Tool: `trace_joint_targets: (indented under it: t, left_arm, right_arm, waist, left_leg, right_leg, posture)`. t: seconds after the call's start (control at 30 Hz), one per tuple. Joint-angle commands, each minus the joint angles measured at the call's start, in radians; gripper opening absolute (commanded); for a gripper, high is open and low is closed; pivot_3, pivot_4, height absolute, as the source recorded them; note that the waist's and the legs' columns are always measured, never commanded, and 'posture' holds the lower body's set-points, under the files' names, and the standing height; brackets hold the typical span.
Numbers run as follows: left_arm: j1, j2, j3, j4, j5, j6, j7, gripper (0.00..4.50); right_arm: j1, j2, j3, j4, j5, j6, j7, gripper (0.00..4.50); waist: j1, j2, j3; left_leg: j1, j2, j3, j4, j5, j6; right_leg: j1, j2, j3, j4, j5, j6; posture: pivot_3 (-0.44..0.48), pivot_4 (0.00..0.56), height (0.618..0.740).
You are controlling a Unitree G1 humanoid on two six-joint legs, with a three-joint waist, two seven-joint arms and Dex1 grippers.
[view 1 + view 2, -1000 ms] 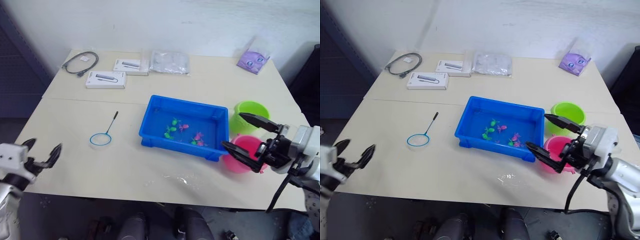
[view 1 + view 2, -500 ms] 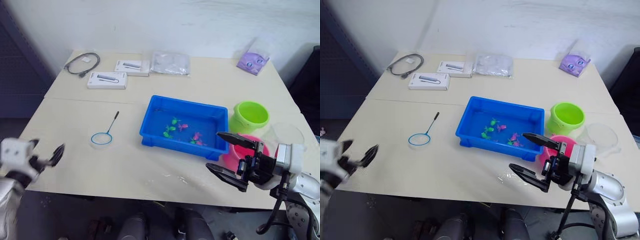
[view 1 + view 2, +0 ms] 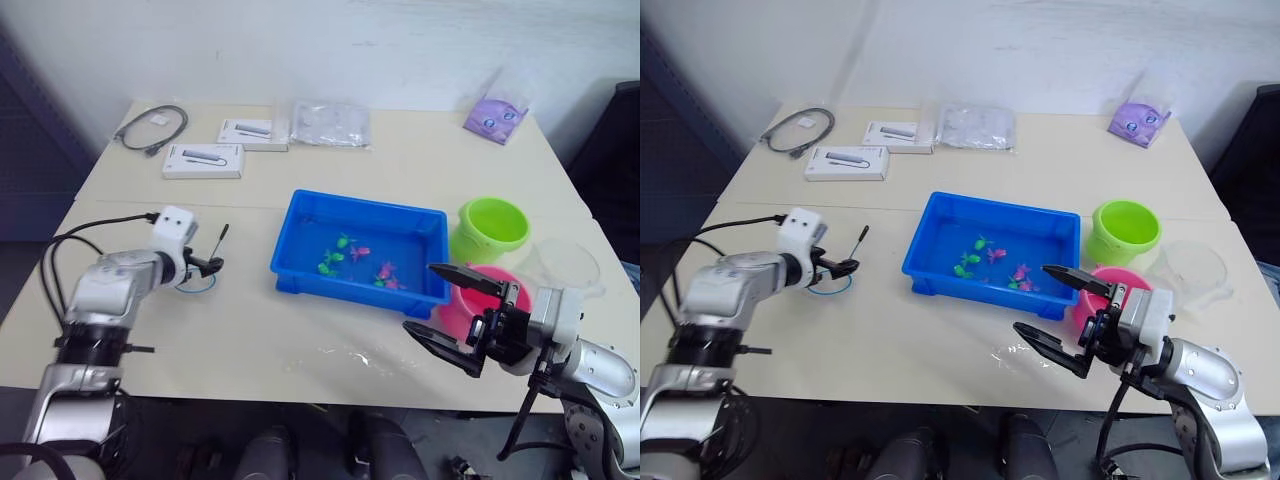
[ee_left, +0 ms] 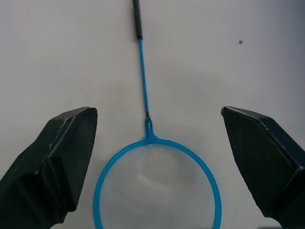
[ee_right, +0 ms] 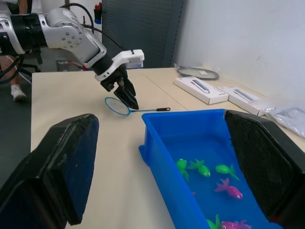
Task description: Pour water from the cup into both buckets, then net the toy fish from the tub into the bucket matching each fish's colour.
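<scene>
both grippers gape empty, the left gripper (image 4: 155, 157) poised over the net (image 4: 153, 176) beside the tub (image 3: 300, 283): netting seems begun, so next lower and grasp its handle.

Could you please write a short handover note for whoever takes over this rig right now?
Left gripper: open, poised over the net, fingers either side of the hoop, not yet closed on it.
Right gripper: open and empty, held near the front of the table by the pink bucket.
The cup stands at the table's right edge, behind the pink bucket; the green bucket is beside the tub.
Green and pink toy fish all lie in the tub.
Whether the buckets hold water cannot be told; there is a wet patch on the table.
Left to do: grasp the net and sort every fish by colour.
</scene>
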Motion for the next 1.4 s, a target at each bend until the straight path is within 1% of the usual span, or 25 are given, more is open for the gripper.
trace_joint_targets:
  t: [0.03, 0.23, 0.27, 0.33, 0.37, 0.53, 0.6, 0.73, 0.77, 0.87, 0.9, 0.93, 0.97, 1.0, 1.03, 1.07, 1.1, 1.17, 1.27, 1.37, 1.4]
  left_arm:
    - [-0.071, -0.029, -0.021, 0.122, 0.051, -0.067, -0.014, 4.5]
    - [-0.139, -0.092, -0.026, 0.303, 0.084, -0.154, -0.055, 4.5]
    - [-0.141, -0.093, -0.036, 0.317, 0.093, -0.144, -0.067, 4.24]
    - [-0.131, -0.079, -0.071, 0.333, 0.114, -0.103, -0.108, 3.61]
    - [-0.12, -0.072, -0.08, 0.335, 0.123, -0.089, -0.122, 3.22]
    - [-0.068, -0.079, 0.0, 0.336, 0.118, -0.103, -0.069, 0.84]
    - [-0.045, -0.085, 0.033, 0.316, 0.112, -0.116, -0.052, 0.02]
    - [-0.02, -0.085, 0.105, 0.264, 0.084, -0.238, -0.078, 0.02]
    - [-0.015, -0.057, 0.142, 0.232, 0.051, -0.251, -0.126, 0.02]
    - [0.008, 0.032, 0.208, 0.158, -0.027, -0.391, -0.316, 0.02]
    - [0.013, 0.049, 0.218, 0.146, -0.043, -0.44, -0.364, 0.02]
    - [0.023, 0.087, 0.219, 0.106, -0.063, -0.522, -0.466, 0.02]
    - [0.029, 0.114, 0.219, 0.082, -0.074, -0.582, -0.538, 0.02]
    - [0.028, 0.147, 0.196, 0.045, -0.094, -0.605, -0.645, 0.02]
    - [0.026, 0.169, 0.173, 0.013, -0.112, -0.608, -0.722, 0.02]
    - [0.022, 0.179, 0.158, -0.002, -0.122, -0.602, -0.766, 0.02]
    - [0.026, 0.196, 0.108, -0.071, -0.135, -0.611, -0.858, 0.02]
    - [0.021, 0.222, 0.019, -0.171, -0.131, -0.64, -0.993, 0.02]
    - [-0.027, 0.233, -0.067, -0.249, -0.148, -0.582, -1.11, 0.02]
    - [-0.06, 0.247, -0.185, -0.269, -0.057, -0.676, -1.212, 0.02]
    - [-0.081, 0.228, -0.205, -0.275, -0.064, -0.65, -1.21, 0.02]
  right_arm:
    - [0.013, 0.011, -0.013, -0.051, -0.007, -0.028, -0.024, 4.46]
    - [0.03, 0.017, -0.007, -0.067, -0.02, -0.032, -0.045, 4.46]
    - [0.032, 0.016, -0.008, -0.068, -0.021, -0.033, -0.047, 4.49]
    - [0.036, 0.016, -0.015, -0.068, -0.02, -0.034, -0.054, 4.5]
    - [0.038, 0.015, -0.017, -0.067, -0.022, -0.036, -0.055, 4.5]
    - [0.038, 0.016, -0.017, -0.064, -0.026, -0.04, -0.069, 4.5]
    - [0.038, 0.017, -0.014, -0.062, -0.026, -0.04, -0.071, 4.5]
    - [0.034, 0.016, -0.007, -0.053, -0.027, -0.043, -0.065, 4.5]
    - [0.032, 0.005, -0.011, -0.056, 0.005, -0.012, -0.064, 4.5]
    - [-0.004, -0.046, -0.034, -0.096, 0.134, 0.141, -0.116, 4.5]
    - [-0.023, -0.06, -0.037, -0.107, 0.157, 0.171, -0.129, 4.5]
    - [-0.046, -0.095, -0.036, -0.122, 0.185, 0.217, -0.134, 4.5]
    - [-0.065, -0.12, -0.036, -0.132, 0.206, 0.253, -0.139, 4.5]
    - [-0.081, -0.171, -0.032, -0.138, 0.23, 0.34, -0.171, 4.5]
    - [-0.099, -0.208, -0.026, -0.141, 0.249, 0.407, -0.2, 4.5]
    - [-0.113, -0.23, -0.023, -0.141, 0.263, 0.452, -0.222, 4.5]
    - [-0.156, -0.251, -0.001, -0.139, 0.277, 0.495, -0.233, 4.5]
    - [-0.25, -0.274, 0.038, -0.13, 0.312, 0.583, -0.269, 4.5]
    - [-0.387, -0.272, 0.103, -0.099, 0.37, 0.722, -0.319, 4.5]
    - [-0.49, -0.254, 0.173, -0.05, 0.341, 0.786, -0.315, 4.5]
    - [-0.517, -0.258, 0.188, -0.035, 0.363, 0.824, -0.303, 4.5]
  waist:
    - [0.003, 0.0, 0.0]
    - [0.008, 0.0, 0.0]
    - [0.008, 0.0, 0.0]
    - [0.008, 0.0, 0.0]
    - [0.008, -0.001, 0.0]
    - [0.003, 0.0, -0.001]
    - [0.001, 0.0, -0.001]
    - [0.0, 0.0, -0.001]
    - [-0.001, 0.0, -0.001]
    - [-0.013, -0.004, 0.002]
    - [-0.013, -0.005, 0.002]
    - [-0.014, -0.005, 0.002]
    - [-0.015, -0.004, 0.002]
    - [-0.015, -0.004, 0.002]
    - [-0.015, -0.004, 0.002]
    - [-0.012, -0.004, 0.002]
    - [-0.01, -0.003, 0.002]
    - [-0.009, -0.002, 0.002]
    - [-0.013, -0.002, 0.002]
    - [-0.015, -0.002, 0.002]
    - [-0.015, -0.002, 0.002]
  left_leg:
    - [0.0, 0.0, 0.0, 0.0, 0.0, 0.0]
    - [0.0, 0.0, 0.001, 0.001, 0.0, 0.001]
    - [0.0, 0.0, 0.001, 0.001, 0.0, 0.001]
    - [0.0, 0.0, 0.001, 0.001, 0.001, 0.001]
    - [0.0, 0.0, 0.001, 0.001, 0.001, 0.001]
    - [0.002, 0.0, 0.002, 0.001, 0.001, 0.001]
    - [0.003, 0.0, 0.002, 0.001, 0.001, 0.0]
    - [0.003, 0.0, 0.002, 0.001, 0.002, 0.0]
    - [0.003, 0.0, 0.002, 0.001, 0.002, -0.001]
    - [0.002, 0.0, 0.002, 0.001, 0.002, -0.001]
    - [0.001, 0.001, 0.001, 0.002, 0.002, -0.001]
    - [0.0, 0.001, 0.001, 0.002, 0.002, -0.002]
    - [0.0, 0.001, 0.0, 0.002, 0.002, -0.002]
    - [0.0, 0.0, -0.001, 0.002, 0.002, -0.002]
    - [0.001, 0.0, -0.001, 0.002, 0.002, -0.002]
    - [0.001, 0.0, -0.002, 0.002, 0.002, -0.002]
    - [0.001, 0.0, -0.002, 0.002, 0.002, -0.002]
    - [0.0, -0.001, -0.003, 0.002, 0.002, -0.001]
    - [0.0, -0.001, -0.003, 0.002, 0.002, 0.0]
    - [-0.002, 0.0, -0.003, 0.002, 0.002, 0.0]
    - [-0.002, -0.001, -0.003, 0.002, 0.003, 0.001]
  right_leg:
    - [0.0, 0.0, 0.0, 0.0, 0.0, 0.0]
    - [0.0, 0.0, 0.0, 0.0, 0.0, 0.0]
    - [0.0, 0.0, 0.0, 0.0, 0.0, 0.0]
    - [0.0, 0.0, 0.0, 0.001, 0.0, 0.0]
    - [0.0, 0.0, 0.0, 0.001, 0.0, 0.0]
    - [0.001, 0.0, 0.002, 0.003, 0.0, 0.0]
    - [0.001, -0.001, 0.002, 0.004, 0.0, 0.0]
    - [0.001, -0.001, 0.002, 0.005, 0.0, 0.0]
    - [0.0, -0.001, 0.002, 0.005, 0.0, 0.0]
    - [-0.002, -0.001, 0.002, 0.006, 0.0, 0.0]
    - [-0.002, -0.002, 0.002, 0.006, 0.0, -0.001]
    - [-0.002, -0.002, 0.002, 0.006, 0.0, -0.001]
    - [-0.002, -0.003, 0.001, 0.005, 0.0, -0.001]
    - [-0.002, -0.004, 0.001, 0.003, -0.001, -0.001]
    - [-0.002, -0.004, 0.001, 0.001, -0.001, -0.001]
    - [-0.001, -0.004, 0.0, 0.0, -0.001, -0.001]
    - [0.0, -0.005, -0.001, -0.001, -0.001, -0.002]
    - [0.0, -0.006, -0.002, -0.002, -0.001, -0.002]
    - [0.0, -0.006, -0.001, -0.002, -0.001, -0.002]
    - [-0.002, -0.005, -0.002, -0.001, -0.001, -0.002]
    - [-0.002, -0.005, -0.002, -0.001, -0.001, -0.002]
  posture:
    - [0.0, 0.15, 0.74]
    - [0.0, 0.15, 0.74]
    - [0.0, 0.15, 0.74]
    - [0.0, 0.15, 0.74]
    - [0.0, 0.15, 0.74]
    - [0.0, 0.15, 0.74]
    - [0.0, 0.15, 0.74]
    - [0.0, 0.15, 0.74]
    - [0.0, 0.15, 0.74]
    - [0.0, 0.15, 0.74]
    - [0.0, 0.15, 0.74]
    - [0.0, 0.15, 0.74]
    - [0.0, 0.15, 0.74]
    - [0.0, 0.15, 0.74]
    - [0.0, 0.15, 0.74]
    - [0.0, 0.15, 0.74]
    - [0.0, 0.15, 0.74]
    - [0.0, 0.15, 0.74]
    - [0.0, 0.15, 0.74]
    - [0.0, 0.15, 0.74]
    - [0.0, 0.15, 0.74]
